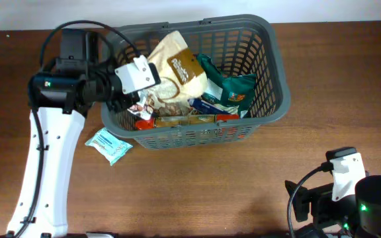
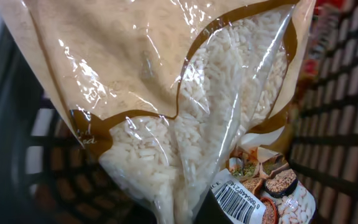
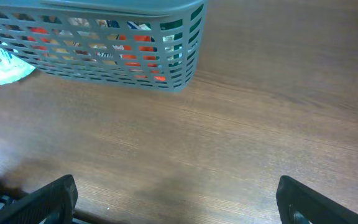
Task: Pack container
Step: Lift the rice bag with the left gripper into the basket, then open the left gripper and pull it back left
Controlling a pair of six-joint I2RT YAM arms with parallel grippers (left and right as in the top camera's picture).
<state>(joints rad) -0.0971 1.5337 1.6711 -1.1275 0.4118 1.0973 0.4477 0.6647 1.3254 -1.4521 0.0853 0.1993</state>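
The basket [image 1: 270, 46] sat at the back of the counter [image 1: 243, 178], already pretty full, with a rice bag [image 1: 177, 66], green packets [image 1: 233, 86] and boxes [image 1: 184, 120] inside. One light blue packet [image 1: 109, 145] lay out on the wood just beside its front left corner, so I'd call it mostly done, not finished. The left arm was bent in over the basket's left side with its claw [image 1: 132, 100] down by the rice, and it was gripping the rice bag. The right claw [image 3: 178, 204] was parked at the near right corner, spread wide and holding nothing.
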